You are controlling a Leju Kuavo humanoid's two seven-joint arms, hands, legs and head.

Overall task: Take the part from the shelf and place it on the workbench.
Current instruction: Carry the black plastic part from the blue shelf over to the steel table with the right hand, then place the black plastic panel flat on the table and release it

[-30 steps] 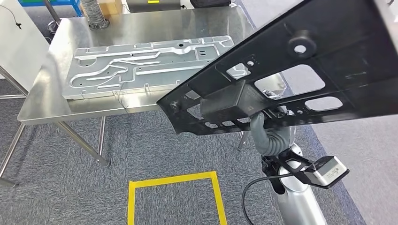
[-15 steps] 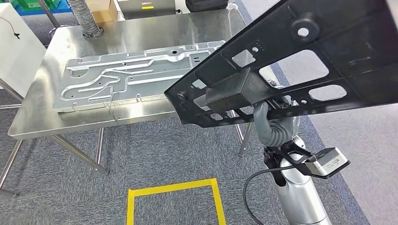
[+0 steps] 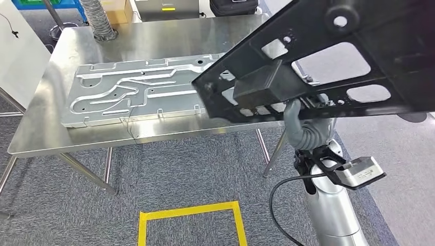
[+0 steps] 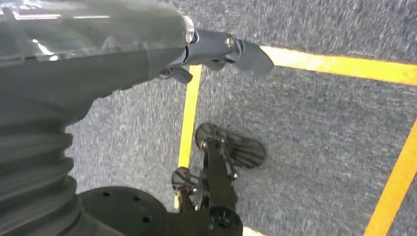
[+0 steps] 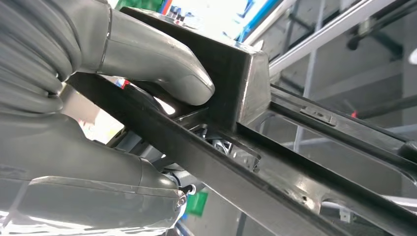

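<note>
The right robot hand (image 3: 303, 124) gripped the black part (image 3: 328, 61) by its box-shaped boss, holding it tilted in the upper right of the frame above the desk (image 3: 154, 38), presumably to clear the grey panel (image 3: 133, 95) there; the left robot hand (image 4: 216, 49) hung with fingers apart, holding nothing.

Black part (image 3: 328, 61) runs off the top and right edges of my head view; its near end is cut off. It covers most of my right hand (image 3: 302, 128): thumb and ribbed cover show beneath it, the fingers above are hidden. It also hides the near right corner of the workbench (image 3: 154, 36) and the right end of the stamped metal panel (image 3: 138, 92) lying there.

Right wrist view: my thumb (image 5: 152, 59) presses the part's box-shaped block; the other fingers are behind the frame rail. Background past my fingers is blurred racking.

Left hand (image 4: 216, 49): dark fingers partly behind the cover; whether curled I cannot tell.
</note>
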